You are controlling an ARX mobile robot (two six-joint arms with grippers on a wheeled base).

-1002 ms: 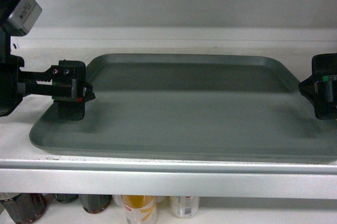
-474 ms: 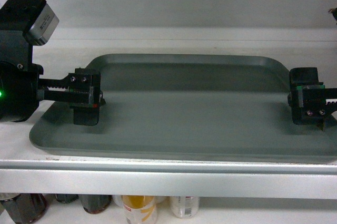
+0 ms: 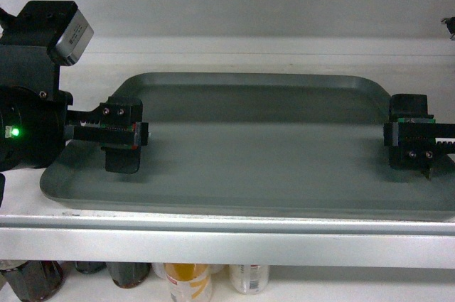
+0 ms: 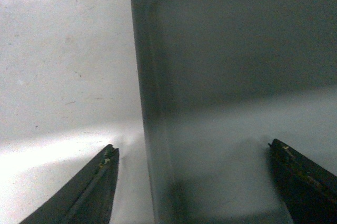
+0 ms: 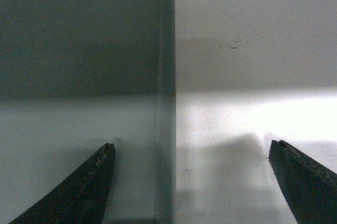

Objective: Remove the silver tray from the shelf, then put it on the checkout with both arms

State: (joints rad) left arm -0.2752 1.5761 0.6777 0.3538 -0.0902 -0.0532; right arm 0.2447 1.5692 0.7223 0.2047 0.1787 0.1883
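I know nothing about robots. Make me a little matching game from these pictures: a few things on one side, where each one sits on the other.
Things:
1. large dull grey-silver metal tray
2. left black tool
3. right black tool
4. jars and bottles

Places:
A. astride the tray's right rim
B. below the white metal shelf
C. lying on the white shelf
D. astride the tray's left rim

Pairs: 1-C, 2-D, 3-A, 4-B
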